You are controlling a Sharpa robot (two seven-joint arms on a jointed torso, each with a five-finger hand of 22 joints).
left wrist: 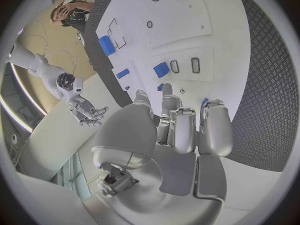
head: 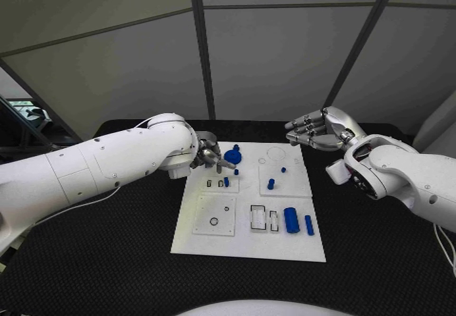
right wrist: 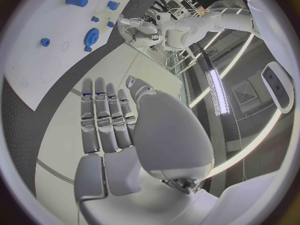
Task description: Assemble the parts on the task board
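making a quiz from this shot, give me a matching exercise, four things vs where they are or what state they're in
Things:
1. left robot hand
2. right robot hand
3. blue gear
4. blue cylinder

Places or states:
A. lying near the task board's near right corner
B. raised beyond the board's far right corner, holding nothing
C. over the board's far left part
D. on the board, just right of the left robot hand

Pairs: 1-C, 2-B, 3-D, 4-A

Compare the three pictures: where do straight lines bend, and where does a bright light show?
Head view: the task board keeps straight edges under even light. Left wrist view: fisheye, the board's edges curve behind the left hand. Right wrist view: same bending, plus a bright strip lamp beside the right hand.
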